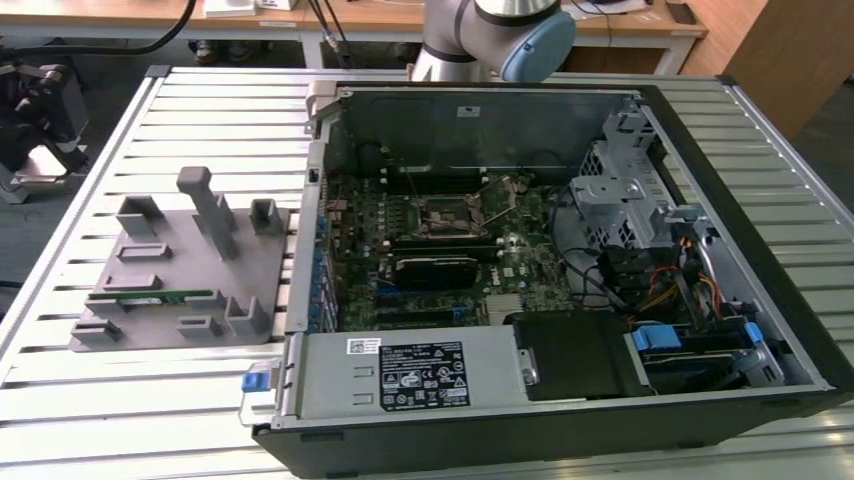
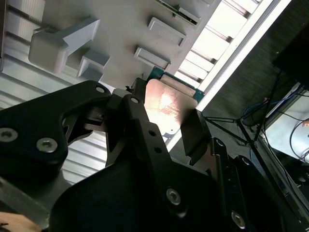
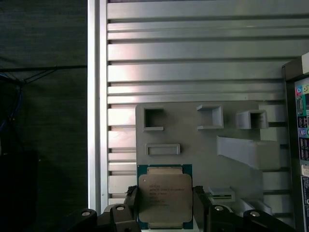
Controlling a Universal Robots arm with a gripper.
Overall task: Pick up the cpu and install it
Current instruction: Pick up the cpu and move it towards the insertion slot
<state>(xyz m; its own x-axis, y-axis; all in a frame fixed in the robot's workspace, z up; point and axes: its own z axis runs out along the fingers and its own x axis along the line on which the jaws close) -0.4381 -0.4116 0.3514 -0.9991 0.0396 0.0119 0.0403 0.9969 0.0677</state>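
In the exterior view, one slatted metal counter carries one open computer case and, toward the exterior view's left of it, one gray fixture. A single green memory stick lies in the fixture near its front edge. Inside the case, one square socket sits on the board. One arm rises beyond the counter's far edge.

In the second wrist view, the one gripper has two black fingers, which pinch one cpu between them. The chip is a flat square with a shiny silvery top catching the light and a thin green border at its far corner. It hangs over the fixture's border, where the gray plate meets the counter's slats near the counter's edge.

In the first wrist view, the cpu faces the camera. Its top is pale silver with faint print and is framed by a narrow green rim. One finger of the gripper presses on each of two opposite sides. The chip sits over the fixture's side nearest the counter's edge, well apart from the case. Beyond it the fixture shows three open square pockets in a row, one flat rectangular frame and one long raised block.
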